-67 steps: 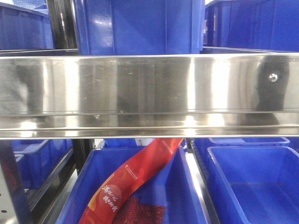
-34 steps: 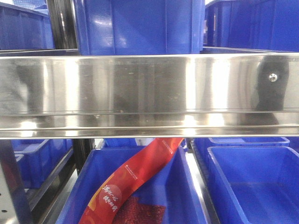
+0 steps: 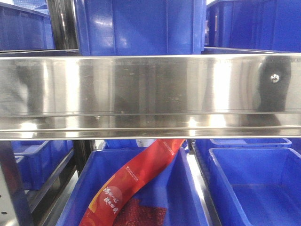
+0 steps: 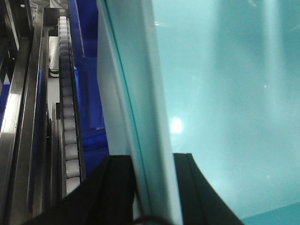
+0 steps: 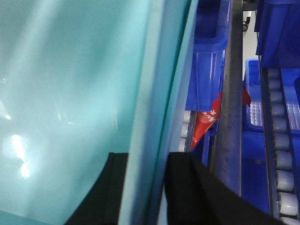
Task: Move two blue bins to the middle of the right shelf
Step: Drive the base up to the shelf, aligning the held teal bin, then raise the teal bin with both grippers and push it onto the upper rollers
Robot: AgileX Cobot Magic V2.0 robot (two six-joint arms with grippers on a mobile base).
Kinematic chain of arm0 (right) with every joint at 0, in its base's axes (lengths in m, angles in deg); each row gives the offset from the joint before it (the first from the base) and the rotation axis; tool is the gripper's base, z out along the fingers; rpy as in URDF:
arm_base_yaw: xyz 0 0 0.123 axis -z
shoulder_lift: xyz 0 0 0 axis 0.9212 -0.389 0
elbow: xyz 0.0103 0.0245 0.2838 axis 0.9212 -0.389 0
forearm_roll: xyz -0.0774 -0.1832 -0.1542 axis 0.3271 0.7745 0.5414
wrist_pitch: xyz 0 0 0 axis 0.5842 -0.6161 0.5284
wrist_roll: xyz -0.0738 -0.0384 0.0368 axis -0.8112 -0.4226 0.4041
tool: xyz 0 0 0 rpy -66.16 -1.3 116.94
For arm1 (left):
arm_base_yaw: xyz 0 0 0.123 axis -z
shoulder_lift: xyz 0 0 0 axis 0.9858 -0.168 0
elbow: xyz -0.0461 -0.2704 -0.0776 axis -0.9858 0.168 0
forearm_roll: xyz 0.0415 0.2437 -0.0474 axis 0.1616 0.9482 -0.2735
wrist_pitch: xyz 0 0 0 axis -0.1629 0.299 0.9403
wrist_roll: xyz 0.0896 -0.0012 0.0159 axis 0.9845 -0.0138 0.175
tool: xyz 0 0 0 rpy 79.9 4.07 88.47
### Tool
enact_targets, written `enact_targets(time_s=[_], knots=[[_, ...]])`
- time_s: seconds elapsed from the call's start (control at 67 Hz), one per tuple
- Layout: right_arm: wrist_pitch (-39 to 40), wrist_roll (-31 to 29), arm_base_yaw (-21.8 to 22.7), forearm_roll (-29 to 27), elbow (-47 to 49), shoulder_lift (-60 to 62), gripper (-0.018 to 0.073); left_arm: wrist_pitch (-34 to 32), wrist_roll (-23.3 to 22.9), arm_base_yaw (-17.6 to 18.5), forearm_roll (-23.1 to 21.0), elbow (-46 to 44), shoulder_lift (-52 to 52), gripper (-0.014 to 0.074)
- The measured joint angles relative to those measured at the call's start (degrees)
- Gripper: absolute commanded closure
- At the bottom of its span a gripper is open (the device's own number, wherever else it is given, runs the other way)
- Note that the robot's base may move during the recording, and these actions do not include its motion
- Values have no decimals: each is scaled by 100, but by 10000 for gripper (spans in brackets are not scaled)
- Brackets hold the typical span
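A pale sky-blue bin (image 4: 225, 93) fills the left wrist view. My left gripper (image 4: 151, 161) is shut on its left wall and rim, one black finger inside and one outside. In the right wrist view the same pale blue plastic (image 5: 70, 79) fills the left side, and my right gripper (image 5: 148, 159) is shut on its right wall. A thin seam runs along each rim; I cannot tell whether two bins are nested. The right shelf's broad stainless rail (image 3: 150, 94) spans the front view, where neither the pale bins nor the grippers show.
Dark royal-blue bins stand above the rail (image 3: 141, 26) and below it (image 3: 254, 183); one lower bin holds a red packet (image 3: 136, 181). White roller tracks run beside the held bin on the left (image 4: 70, 126) and right (image 5: 283, 159), with a steel upright (image 5: 232, 93) close by.
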Motion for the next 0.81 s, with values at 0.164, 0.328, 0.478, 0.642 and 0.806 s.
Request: enact_targets(time_s=[0.164,0.328,0.478,0.642,0.806], knots=[[0,0,0,0,0,0,721,0,0,0,0,0,0,707],[-116,0,0,0,0,0,721,111,0,0,-25,0,0,707],[-566,11,0,-64,-120,-17,721,666,-12,0,-37,36,-44,707],[-639,11,-1,-121,-738,-52,721,796,-23,0,-37,559,-158,707],[-303,11,-1,-145,-1498,-88,721,444,1,0,-75,1395,-175,707]])
